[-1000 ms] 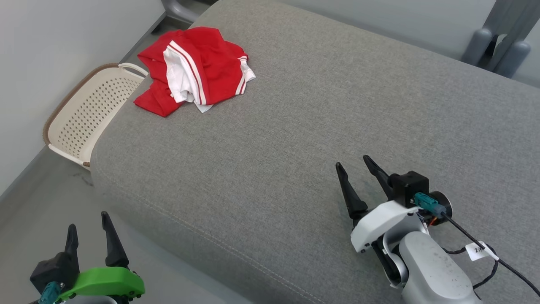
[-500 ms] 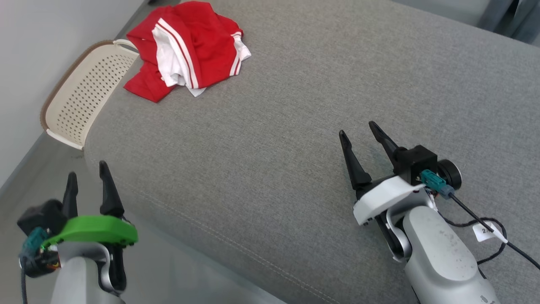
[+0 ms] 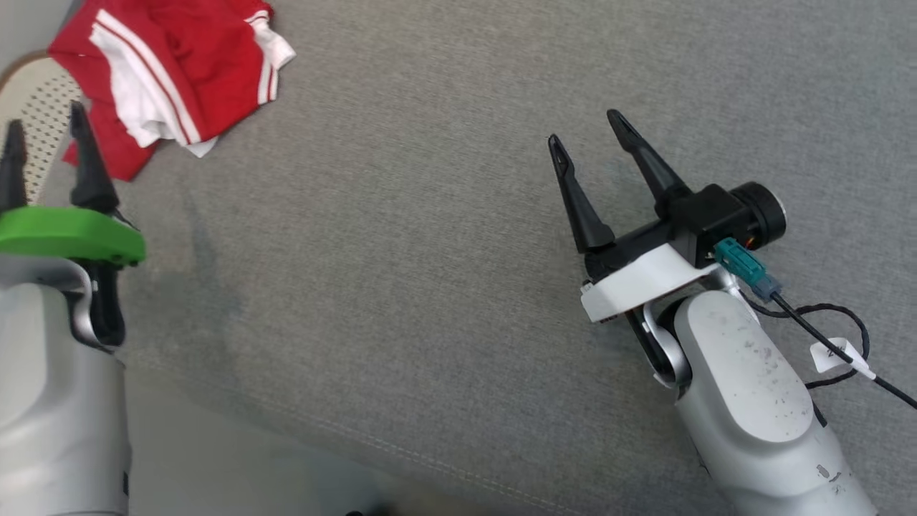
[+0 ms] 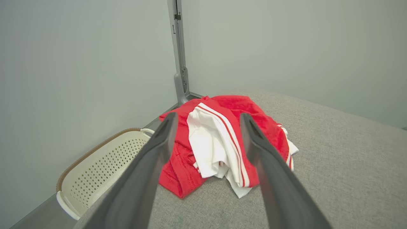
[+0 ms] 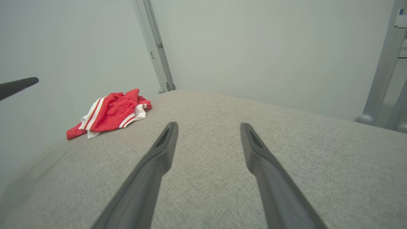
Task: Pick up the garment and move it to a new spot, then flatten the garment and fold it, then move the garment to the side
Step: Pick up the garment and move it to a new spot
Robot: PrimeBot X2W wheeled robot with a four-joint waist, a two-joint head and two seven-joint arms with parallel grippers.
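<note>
1. Near edge of the grey cushion: both arms are hanging over it, with nothing lying under them.
2. Left gripper is sitting at the left edge, fingers spread wide and empty, pointing straight at the garment. Right gripper is hovering right of the middle, also wide and empty.
3. The middle and right side of the cushion are lying bare, so that's the open room. I'm judging the middle the best drop spot, since both arms should be reaching it for flattening.
4. The garment, red with white striped trim, is lying crumpled at the far left corner, its left side right at the left edge. It's near the left gripper but not touching it, and well apart from the right one.
5. Step in hand, as I'm reading it: the first pick, by the left arm. I'm suggesting it come down steep on the raised white fold, pinch several layers without snagging the upholstery, and lift clear before carrying so no hem is dragging.
6. Past the left edge, a perforated basket is sitting on the floor beside the garment, so a slip is risking a drop there. A wall and a grey post are standing beyond the far corner; pull toward the middle.
</note>
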